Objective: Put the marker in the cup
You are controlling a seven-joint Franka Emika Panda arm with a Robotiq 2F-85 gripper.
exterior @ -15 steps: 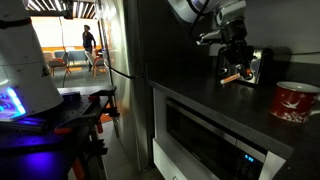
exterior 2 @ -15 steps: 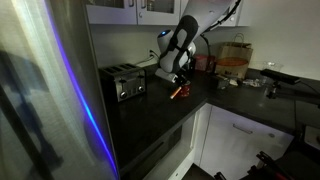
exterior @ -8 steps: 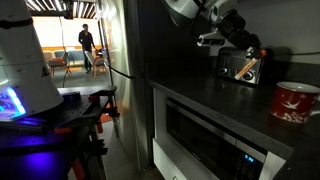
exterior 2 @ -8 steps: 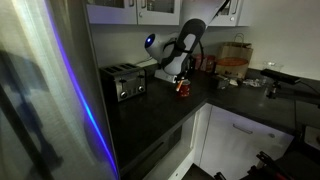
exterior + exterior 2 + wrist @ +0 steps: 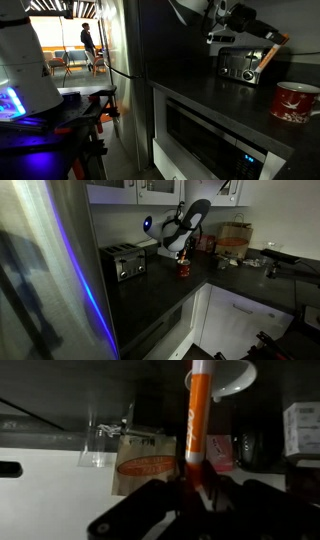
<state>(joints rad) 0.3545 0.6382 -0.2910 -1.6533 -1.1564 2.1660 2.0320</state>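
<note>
The marker is clamped between the fingers, which are closed narrow on its lower end in the wrist view. Its orange barrel juts straight out beyond them, the white tip reaching towards a pale round rim. In an exterior view it hangs slanted below the fingers, in the air above the bench. The cup stands on the bench, lower than the fingers and apart from the marker's tip. In an exterior view the toaster stands well apart from the fingers.
</note>
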